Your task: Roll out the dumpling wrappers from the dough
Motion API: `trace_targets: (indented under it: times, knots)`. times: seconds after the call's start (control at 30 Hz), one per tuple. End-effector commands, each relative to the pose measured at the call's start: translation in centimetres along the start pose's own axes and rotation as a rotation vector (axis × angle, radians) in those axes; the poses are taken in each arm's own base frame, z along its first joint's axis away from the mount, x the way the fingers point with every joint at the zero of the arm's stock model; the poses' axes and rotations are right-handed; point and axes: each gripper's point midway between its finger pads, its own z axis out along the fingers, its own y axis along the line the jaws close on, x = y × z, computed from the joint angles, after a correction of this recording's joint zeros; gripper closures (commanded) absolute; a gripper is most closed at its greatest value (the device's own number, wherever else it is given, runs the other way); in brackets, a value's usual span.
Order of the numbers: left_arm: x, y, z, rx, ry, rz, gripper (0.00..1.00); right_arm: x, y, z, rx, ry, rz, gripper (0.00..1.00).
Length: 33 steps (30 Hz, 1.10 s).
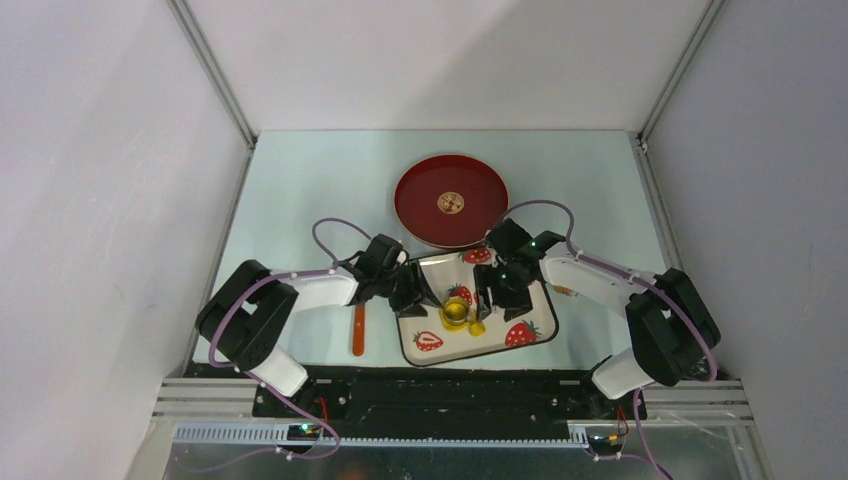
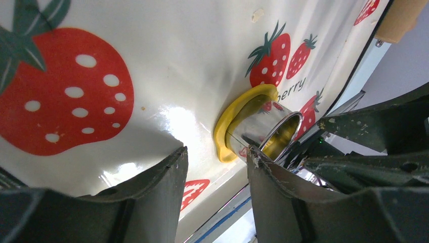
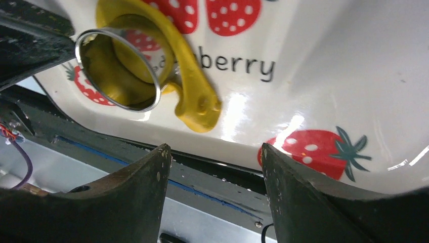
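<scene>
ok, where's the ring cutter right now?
Top view: the metal ring cutter sits on the yellow dough at the front middle of the strawberry tray, between the left gripper and right gripper.

top external: high, behind the arm bases (image 1: 285, 375) at frame bottom, looking down on the whole table (image 1: 300, 190), far | left wrist: very near, skimming the strawberry tray (image 2: 202, 50) | right wrist: very near, facing the tray's near rim | shared by all: dough (image 3: 195, 96), metal ring (image 3: 109, 83) on it
</scene>
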Motion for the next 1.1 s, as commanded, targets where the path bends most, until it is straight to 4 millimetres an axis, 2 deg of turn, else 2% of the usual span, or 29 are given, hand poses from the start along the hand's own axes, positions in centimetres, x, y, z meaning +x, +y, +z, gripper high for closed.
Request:
trace_targets:
  times: [0.0, 0.13, 0.23, 0.3, 0.47, 0.53, 0.6, 0.67, 0.83, 0.93, 1.07]
  knots:
    - [1.4, 6.4, 0.4, -0.234, 0.014, -0.013, 0.45, -0.2, 2.2, 0.7, -0.08, -0.009, -0.079, 0.3]
    - [1.2, 6.1, 0.0, -0.221, -0.002, -0.001, 0.45, -0.2, 2.7, 1.7, -0.089, -0.001, -0.095, 0.35]
    - [1.2, 5.9, -0.1, -0.215, -0.005, 0.004, 0.45, -0.6, 1.8, 2.2, -0.045, -0.011, -0.081, 0.47]
    - [1.3, 6.0, -0.1, -0.216, -0.004, 0.002, 0.45, -0.6, 1.9, 2.4, -0.059, 0.0, -0.079, 0.48]
    - [1.3, 6.1, -0.1, -0.218, -0.001, 0.003, 0.45, -0.3, 2.4, 2.9, -0.061, 0.007, -0.107, 0.39]
    - [1.4, 6.1, -0.1, -0.219, 0.0, 0.004, 0.45, -0.4, 2.1, 3.2, -0.046, 0.009, -0.102, 0.4]
    - [1.4, 6.1, -0.1, -0.219, 0.002, 0.003, 0.45, -0.6, 1.7, 3.3, -0.032, 0.006, -0.086, 0.47]
    - [1.4, 6.2, -0.1, -0.22, 0.004, 0.004, 0.45, -0.8, 1.7, 3.1, -0.046, 0.003, -0.078, 0.48]
    - [1.4, 6.2, 0.0, -0.221, 0.007, 0.005, 0.45, -0.8, 2.6, 2.5, -0.093, -0.004, -0.101, 0.4]
    - [1.5, 6.2, 0.0, -0.222, 0.008, 0.005, 0.45, -0.3, 2.3, 3.0, -0.063, 0.013, -0.115, 0.36]
    - [1.5, 6.2, 0.0, -0.222, 0.008, 0.004, 0.45, 0.3, 2.3, 4.0, -0.045, 0.04, -0.129, 0.36]
